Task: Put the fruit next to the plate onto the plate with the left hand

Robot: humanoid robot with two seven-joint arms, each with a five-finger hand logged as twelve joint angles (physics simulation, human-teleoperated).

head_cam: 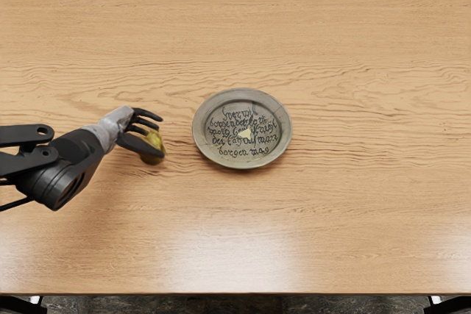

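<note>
Left of centre in the frame, the robot's left hand curls its fingers around a small yellow fruit just left of the plate, apparently gripping it for the lift across.

The light is bright and even all over the wooden surface. It seems to come from above. A wide pale shine lies on the wood near the front edge, in the middle. Shadows are small and soft. There is a thin dark line under the near side of the plate. A little dark patch sits under the fruit by the left hand. The wood grain looks sharp. The writing on the plate is dark and can partly be read. The edges of the surface look straight.
</note>
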